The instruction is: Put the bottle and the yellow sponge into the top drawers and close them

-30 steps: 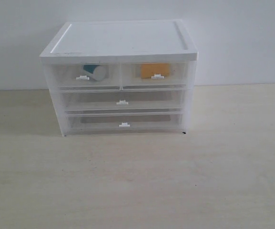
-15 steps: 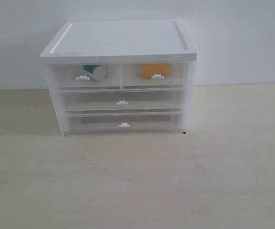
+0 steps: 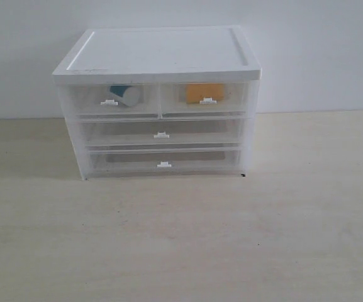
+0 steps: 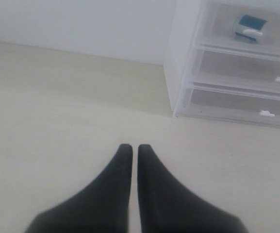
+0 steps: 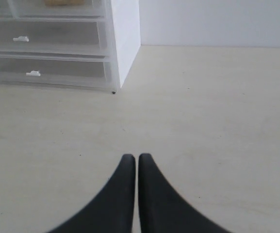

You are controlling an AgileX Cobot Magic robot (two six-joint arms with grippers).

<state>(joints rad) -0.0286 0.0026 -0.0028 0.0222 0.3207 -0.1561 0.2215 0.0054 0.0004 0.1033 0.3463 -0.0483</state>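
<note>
Bottle (image 3: 126,95) is inside the left top drawer (image 3: 83,104). Its teal label and a white end show through the cloudy plastic, just behind the little white tab handle (image 3: 109,102). The sponge (image 3: 204,92) is in the right top drawer (image 3: 234,100), an orange-yellow block right behind that drawer's own tab. Both top drawers look pushed all the way in, fronts flush with the cabinet (image 3: 162,53), and the two lower drawers (image 3: 162,139) under them are shut too. The cabinet stands on the pale table (image 3: 181,239), back near the wall (image 3: 319,56). Now the arms. The left gripper (image 4: 130,148) has its two black fingers pinched together with only a hairline slit between the tips, and there's nothing in them. It's out over bare table, off the cabinet's left front corner and well apart from it, touching neither cabinet nor drawers. The right gripper (image 5: 130,158) is the same deal: fingers closed tip to tip, empty, over bare table, off the cabinet's right front corner and well clear of it. Neither one actually touches the tabletop; both just hang above it. The bottle shows in the left wrist view, and a sliver of the sponge shows at the edge of the right one.
</note>
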